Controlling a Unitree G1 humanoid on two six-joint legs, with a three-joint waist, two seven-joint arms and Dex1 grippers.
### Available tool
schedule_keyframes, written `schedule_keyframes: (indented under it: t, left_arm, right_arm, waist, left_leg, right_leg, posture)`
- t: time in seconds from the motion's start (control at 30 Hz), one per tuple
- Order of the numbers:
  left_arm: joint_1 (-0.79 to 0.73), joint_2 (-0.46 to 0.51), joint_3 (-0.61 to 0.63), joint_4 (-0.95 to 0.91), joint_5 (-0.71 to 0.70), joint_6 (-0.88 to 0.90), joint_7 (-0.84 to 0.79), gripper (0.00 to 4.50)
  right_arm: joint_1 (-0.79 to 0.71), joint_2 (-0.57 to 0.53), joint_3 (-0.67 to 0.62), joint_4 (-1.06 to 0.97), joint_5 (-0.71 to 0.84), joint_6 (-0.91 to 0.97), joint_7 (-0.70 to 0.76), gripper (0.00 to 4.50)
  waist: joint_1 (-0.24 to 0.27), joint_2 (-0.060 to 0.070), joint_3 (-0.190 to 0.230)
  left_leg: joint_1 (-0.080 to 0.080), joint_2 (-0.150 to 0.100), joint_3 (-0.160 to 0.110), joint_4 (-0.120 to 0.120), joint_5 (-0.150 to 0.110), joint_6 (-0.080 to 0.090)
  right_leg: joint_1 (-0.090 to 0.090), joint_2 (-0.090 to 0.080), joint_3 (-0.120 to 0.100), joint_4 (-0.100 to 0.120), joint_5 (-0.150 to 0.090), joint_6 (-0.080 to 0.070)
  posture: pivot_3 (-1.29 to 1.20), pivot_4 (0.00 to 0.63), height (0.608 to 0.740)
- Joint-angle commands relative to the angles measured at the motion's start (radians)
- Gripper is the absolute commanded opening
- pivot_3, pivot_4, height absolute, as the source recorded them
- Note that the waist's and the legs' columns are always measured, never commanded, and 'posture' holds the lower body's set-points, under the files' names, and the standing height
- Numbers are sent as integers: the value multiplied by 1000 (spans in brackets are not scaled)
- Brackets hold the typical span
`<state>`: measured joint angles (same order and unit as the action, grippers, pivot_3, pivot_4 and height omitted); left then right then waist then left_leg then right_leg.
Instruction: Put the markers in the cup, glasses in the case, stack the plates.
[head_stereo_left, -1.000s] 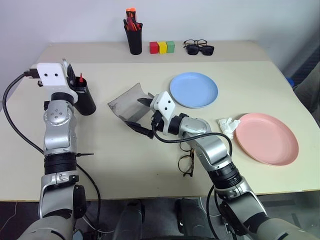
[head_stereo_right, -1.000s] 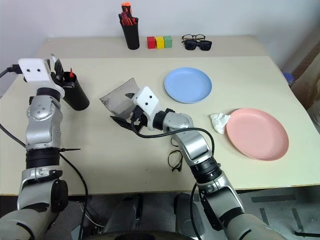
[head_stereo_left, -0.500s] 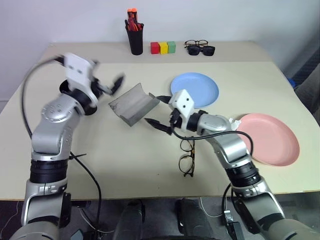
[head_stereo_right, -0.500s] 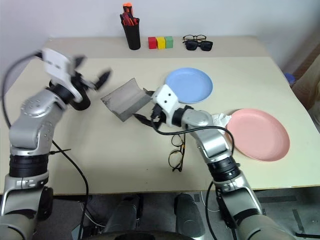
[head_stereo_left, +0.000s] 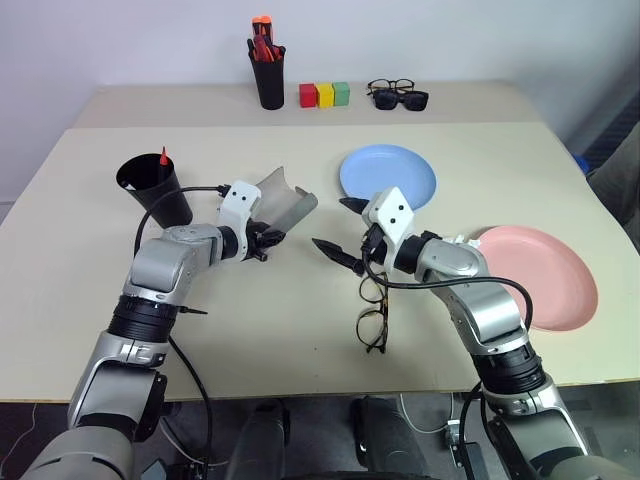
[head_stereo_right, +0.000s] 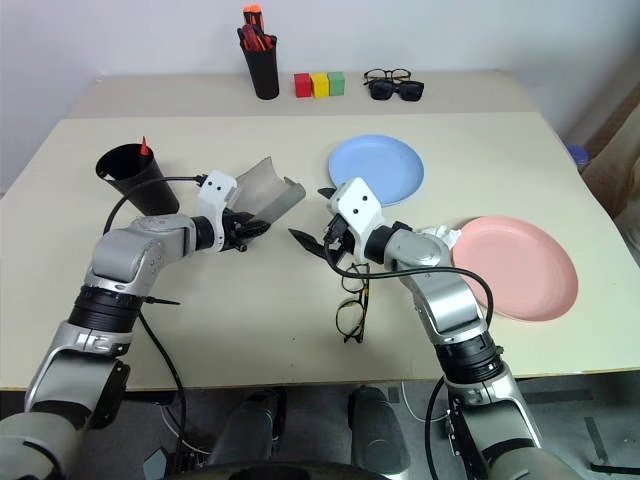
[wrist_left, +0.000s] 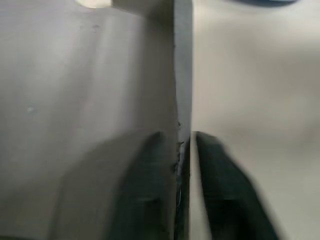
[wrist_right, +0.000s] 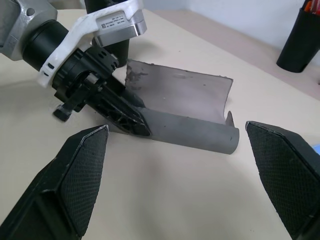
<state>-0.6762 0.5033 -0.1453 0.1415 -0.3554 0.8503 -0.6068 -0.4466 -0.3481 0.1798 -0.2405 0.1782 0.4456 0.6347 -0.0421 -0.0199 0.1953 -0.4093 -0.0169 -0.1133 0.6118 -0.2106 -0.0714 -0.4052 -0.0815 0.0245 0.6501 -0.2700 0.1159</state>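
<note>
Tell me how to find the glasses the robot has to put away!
Look at the beige table, then its near edge, just in front of the right pincer. The glasses lie flat there, alone, thin black frames with clear lenses. The other glasses sit far back beside dark sunglasses.

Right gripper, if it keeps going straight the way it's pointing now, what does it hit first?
Most likely the grey glasses case. The right gripper stands open and aims at the case's rounded shell, which the left gripper is pinching by its edge. Bare table lies between them; the depth is uncertain.
</note>
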Motion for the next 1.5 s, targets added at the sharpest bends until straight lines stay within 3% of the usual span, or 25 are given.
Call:
schedule_keyframes:
  t: [0.03,0.2,0.37,0.47,0.63,0.8,0.9,1.07,1.23,1.33,1.5]
  left_arm:
    - [-2,46,-46,-48,47,-170,-138,65]
    - [74,175,-139,-148,72,-431,-477,65]
    - [42,205,-214,-40,175,-587,-597,65]
    - [20,181,-207,11,185,-632,-627,877]
    - [20,120,-125,40,185,-723,-534,3425]
    - [93,132,-34,-38,145,-772,-513,3425]
    - [206,137,66,-145,43,-721,-501,3425]
    - [402,167,123,-317,-13,-607,-458,3425]
    - [505,177,153,-419,-22,-556,-407,3425]
    - [525,170,167,-437,-21,-538,-370,3492]
    - [535,168,171,-445,-21,-535,-344,3492]
  right_arm:
    - [11,-25,-37,-63,4,10,-16,4500]
    - [49,-94,-68,-105,19,50,4,4500]
    - [138,-258,-139,-187,108,188,109,4500]
    - [193,-251,-249,-236,254,369,94,4500]
    - [303,-246,-399,-311,429,593,51,4500]
    - [326,-182,-525,-340,610,817,-43,4500]
    - [320,-95,-575,-329,688,951,-129,4500]
    - [284,33,-613,-317,735,1084,-240,4500]
    - [251,83,-634,-302,739,1152,-290,4500]
    - [237,91,-632,-288,742,1168,-304,3649]
    - [235,79,-613,-282,736,1169,-314,1065]
  waist:
    - [0,0,0]
    - [1,0,0]
    - [12,1,1]
    - [20,1,1]
    - [28,1,1]
    - [21,2,0]
    - [21,2,0]
    - [24,2,0]
    - [28,2,0]
    - [27,3,0]
    - [24,3,0]
  left_leg:
    - [0,0,0,0,0,0]
    - [0,0,0,-1,0,0]
    - [-1,0,1,0,0,1]
    - [-1,0,1,0,-1,1]
    - [-1,0,1,1,-2,3]
    - [-1,1,1,1,-2,4]
    - [0,1,1,1,-2,4]
    - [0,2,1,1,-2,4]
    - [0,1,2,1,-2,4]
    - [0,2,2,1,-2,4]
    - [0,2,2,1,-3,4]
  right_leg:
    - [0,0,0,0,0,0]
    - [0,0,0,-1,0,0]
    - [1,-1,0,-2,0,-1]
    - [1,0,0,-3,0,-1]
    - [1,-1,0,-2,0,0]
    - [1,0,0,-1,0,0]
    - [1,0,0,-1,0,0]
    - [1,0,0,-1,0,0]
    - [1,0,0,-2,-1,-1]
    - [1,0,0,-2,-1,-1]
    - [1,0,0,-2,-1,-1]
  posture:
    - [0,150,740]
    - [0,150,740]
    - [0,150,740]
    - [0,150,740]
    - [0,150,740]
    - [0,150,740]
    - [0,150,740]
    - [0,150,740]
    - [0,150,740]
    - [0,150,740]
    - [0,150,740]
